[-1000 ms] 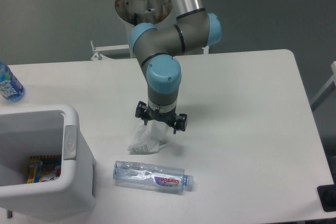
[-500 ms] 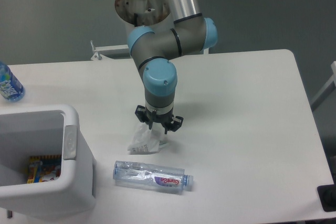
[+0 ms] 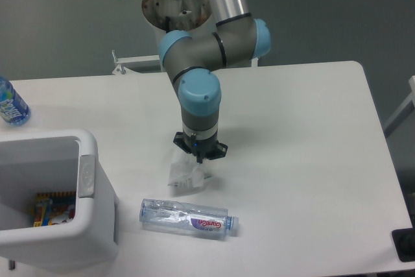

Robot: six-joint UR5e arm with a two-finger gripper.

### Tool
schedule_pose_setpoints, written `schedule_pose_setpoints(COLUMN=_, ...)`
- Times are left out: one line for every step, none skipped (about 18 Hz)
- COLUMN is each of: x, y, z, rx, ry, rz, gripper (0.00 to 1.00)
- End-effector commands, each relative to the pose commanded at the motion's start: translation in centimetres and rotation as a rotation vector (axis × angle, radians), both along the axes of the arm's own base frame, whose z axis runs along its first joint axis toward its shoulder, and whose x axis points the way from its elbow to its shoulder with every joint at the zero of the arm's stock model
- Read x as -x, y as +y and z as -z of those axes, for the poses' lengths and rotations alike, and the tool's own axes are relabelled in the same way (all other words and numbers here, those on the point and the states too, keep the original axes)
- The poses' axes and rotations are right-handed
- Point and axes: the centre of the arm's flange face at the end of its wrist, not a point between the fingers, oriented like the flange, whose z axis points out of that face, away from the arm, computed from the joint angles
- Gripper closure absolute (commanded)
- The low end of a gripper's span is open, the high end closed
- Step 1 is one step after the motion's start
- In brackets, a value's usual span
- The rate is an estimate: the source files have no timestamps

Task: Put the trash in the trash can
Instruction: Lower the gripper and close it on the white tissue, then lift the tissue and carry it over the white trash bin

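— One tool (image 3: 198, 158), and what is it doing?
— Clenched on the top of the paper wad (image 3: 186, 176), which hangs just below it, at the desk (image 3: 305, 134).
— And beyond?
— Below it lies the clear bottle (image 3: 188, 217); far to its left stands the trash can (image 3: 84, 222)

Even cool lighting, soft shadows, slightly blurry
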Motion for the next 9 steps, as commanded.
schedule_pose_setpoints(x=0.0, y=0.1, z=-1.1, rx=-0.032, ry=-0.001, rz=-0.002, gripper=1.00)
schedule_pose_setpoints(x=0.6, y=0.0, z=-2.7, rx=-0.074, ry=0.000, rz=-0.013, gripper=1.00)
schedule_pose_setpoints(x=1.1, y=-0.3, z=-4.4, rx=-0.126, ry=-0.004, rz=-0.032, gripper=1.00)
schedule_pose_setpoints(x=1.4, y=-0.1, z=-5.7, rx=-0.183, ry=-0.022, rz=-0.038, gripper=1.00)
schedule_pose_setpoints(x=1.9, y=0.3, z=-6.9, rx=-0.243, ry=-0.049, rz=-0.066, gripper=1.00)
schedule_pose_setpoints(x=2.3, y=0.7, z=-8.4, rx=-0.306, ry=-0.079, rz=-0.116, gripper=1.00)
schedule_pose_setpoints(x=2.5, y=1.2, z=-10.4, rx=-0.366, ry=-0.103, rz=-0.178, gripper=1.00)
schedule_pose_setpoints(x=2.6, y=1.7, z=-12.6, rx=-0.414, ry=-0.111, rz=-0.231, gripper=1.00)
schedule_pose_setpoints(x=2.9, y=2.1, z=-14.7, rx=-0.446, ry=-0.109, rz=-0.291, gripper=1.00)
